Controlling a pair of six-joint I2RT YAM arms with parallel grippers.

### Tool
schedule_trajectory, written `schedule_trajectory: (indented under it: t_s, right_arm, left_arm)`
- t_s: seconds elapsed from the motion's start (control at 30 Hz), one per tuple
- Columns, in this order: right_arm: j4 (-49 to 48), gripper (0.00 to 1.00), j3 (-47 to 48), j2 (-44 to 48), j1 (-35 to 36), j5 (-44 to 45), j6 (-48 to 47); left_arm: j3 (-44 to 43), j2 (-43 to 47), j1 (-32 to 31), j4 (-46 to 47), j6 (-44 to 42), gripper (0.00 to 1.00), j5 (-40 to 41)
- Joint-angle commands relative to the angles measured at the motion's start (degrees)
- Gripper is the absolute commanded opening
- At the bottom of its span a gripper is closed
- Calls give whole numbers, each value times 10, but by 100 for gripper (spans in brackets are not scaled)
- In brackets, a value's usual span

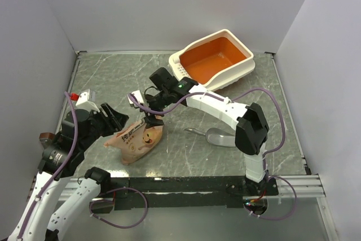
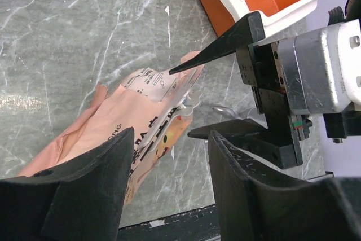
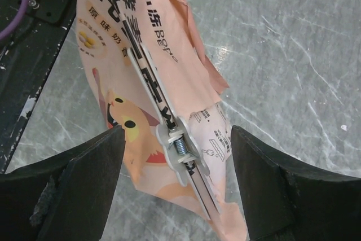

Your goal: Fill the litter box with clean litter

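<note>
Here, the large rectangular plastic litter box point(image 1: 230, 80), orange inside with a cream-white outer rim slotted at its left end, is seen from the top view at the far side of the grey marbled surface point(image 1: 113, 77), right of centre. Nearer and further left, a pink-orange printed paper bag with a cartoon face point(image 1: 137, 139) is laid on its side. A small grey metal scoop point(image 1: 217, 136) is found to the bag's right, apart from it. The right hand point(image 1: 151, 118) is held over the far end of the bag, and the left hand point(image 1: 114, 118) is placed just beside its left edge.

Whether either hand touches the bag cannot be settled from above. In the right wrist view the right hand is shown released: its black fingers point(image 3: 84, 184) are spread wide to either side of the bag, clear of it. A pale grey clip with a spring point(image 3: 181, 153), not made out from above, is seen clamped along the bag's top. In the left wrist view the left hand is likewise shown released, its fingers parted with nothing clamped between them and part of the bag lying below. A corner of the litter box is also caught there.
</note>
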State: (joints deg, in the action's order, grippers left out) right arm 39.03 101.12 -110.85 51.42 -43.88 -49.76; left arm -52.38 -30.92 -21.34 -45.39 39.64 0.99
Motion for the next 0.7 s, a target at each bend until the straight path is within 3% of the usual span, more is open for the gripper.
schedule_trajectory:
  t_s: [0.0, 0.07, 0.1, 0.2, 0.43, 0.67]
  right_arm:
    - [3, 74, 36, -8, 3, 0, -12]
    - [4, 58, 35, -8, 3, 5, -12]
    - [5, 31, 35, -9, 3, 9, -12]
    - [11, 0, 38, -13, 3, 24, -13]
    - [-25, 0, -6, 21, 3, 42, 0]
    - [-67, 0, -85, 116, -4, 69, 20]
  left_arm:
    - [-11, -3, 1, 6, -11, 60, 1]
    - [-9, -3, 1, 9, -11, 60, 1]
    - [-6, -4, 1, 10, -11, 61, 1]
    - [0, -4, 1, 14, -12, 61, 0]
    - [0, -8, 1, 17, -15, 61, 0]
    - [-4, -6, 1, 16, -21, 61, 10]
